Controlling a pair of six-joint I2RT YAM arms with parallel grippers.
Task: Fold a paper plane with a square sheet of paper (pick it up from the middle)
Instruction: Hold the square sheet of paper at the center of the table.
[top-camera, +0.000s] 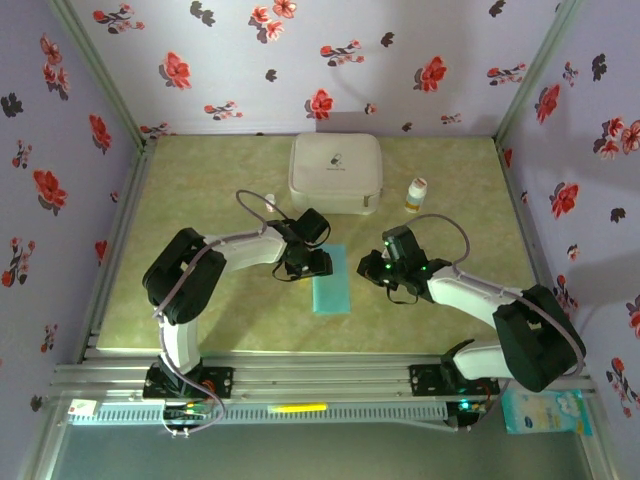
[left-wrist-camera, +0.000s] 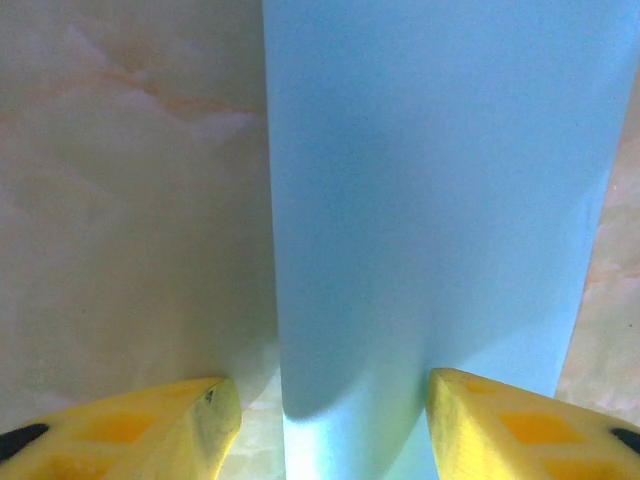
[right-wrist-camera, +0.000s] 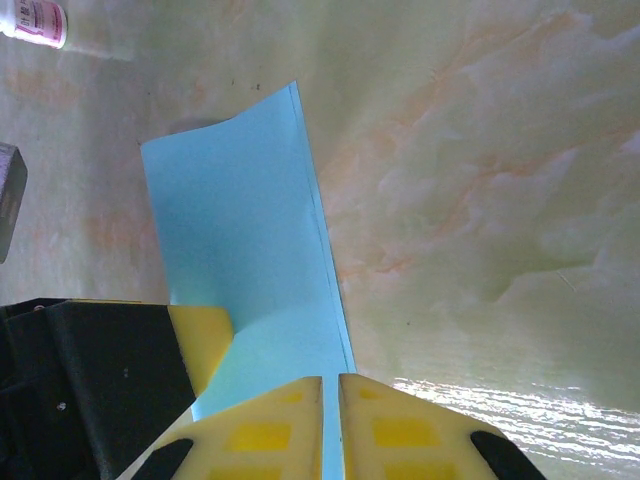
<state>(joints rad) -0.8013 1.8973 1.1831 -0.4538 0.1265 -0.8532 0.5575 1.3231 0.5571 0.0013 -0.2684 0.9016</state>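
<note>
The light blue-teal square sheet of paper (top-camera: 331, 283) lies mid-table, folded into a narrow rectangle. My left gripper (top-camera: 305, 267) is at its left edge and stands open. In the left wrist view (left-wrist-camera: 332, 396) one finger is over the bare table and the other over the paper (left-wrist-camera: 430, 200), whose long edge runs between them. My right gripper (top-camera: 367, 268) is shut at the paper's right side. In the right wrist view its tips (right-wrist-camera: 330, 385) meet just over the paper (right-wrist-camera: 240, 220), beside the folded edge. The far corner curls up slightly. The left gripper's yellow finger (right-wrist-camera: 200, 335) rests on the sheet.
A white rounded case (top-camera: 335, 172) stands at the back centre, with a small bottle (top-camera: 416, 194) to its left, also seen in the right wrist view (right-wrist-camera: 35, 20). Flowered walls close the table on three sides. A metal rail (top-camera: 330, 378) runs along the near edge.
</note>
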